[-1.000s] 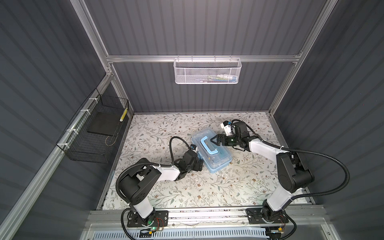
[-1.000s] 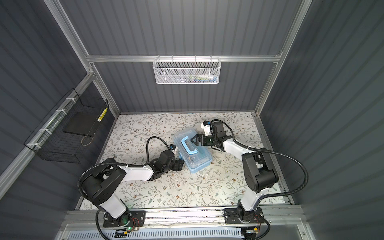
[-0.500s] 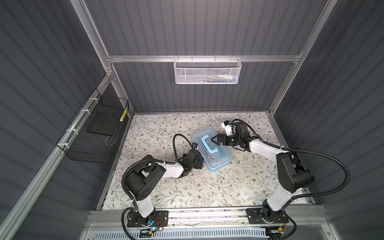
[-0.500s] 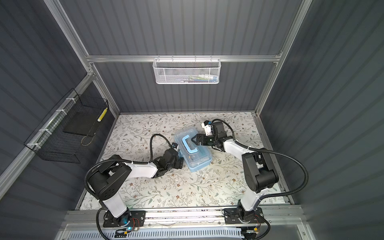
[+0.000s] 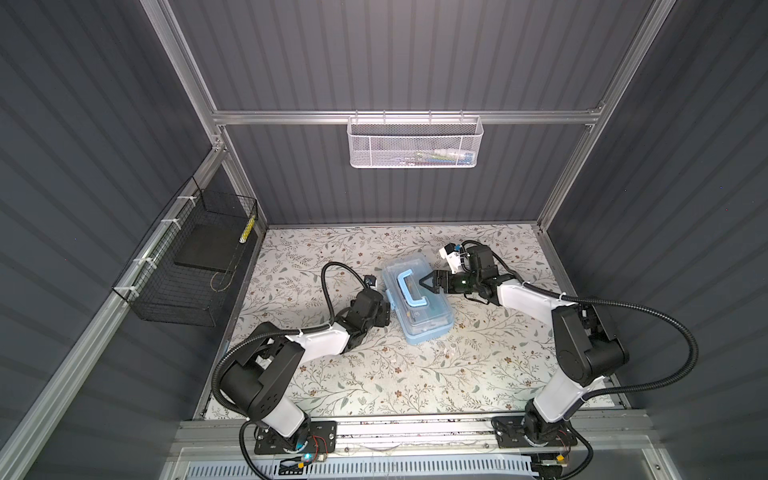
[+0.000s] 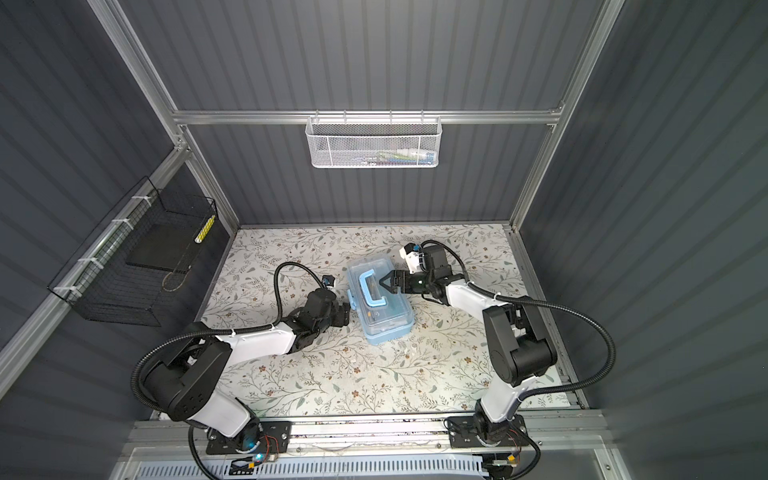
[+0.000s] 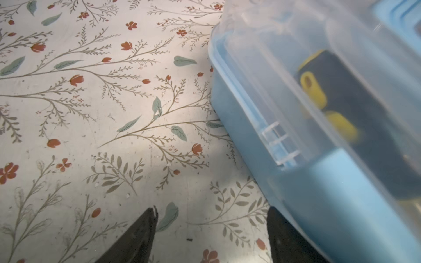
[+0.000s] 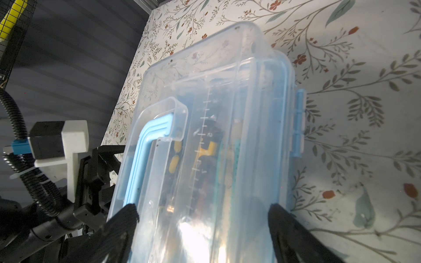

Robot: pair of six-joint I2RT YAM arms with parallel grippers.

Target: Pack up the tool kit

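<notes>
Tool kit [image 5: 417, 301] sits on the desk [image 5: 374, 374], lid [image 8: 205, 91] on, tools [image 8: 205, 148] inside; right end effector [image 5: 428, 282] open, jaws spread over the lid, seemingly pressing it shut. Left end effector [image 7: 213, 209] open beside the kit, likely bracing it

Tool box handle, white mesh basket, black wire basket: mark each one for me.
blue handle [image 5: 402, 287], in a top view, on its long bar.
white mesh basket [image 5: 382, 146], in a top view, on its front wall.
black wire basket [image 5: 174, 297], in a top view, on its near mesh wall.
</notes>
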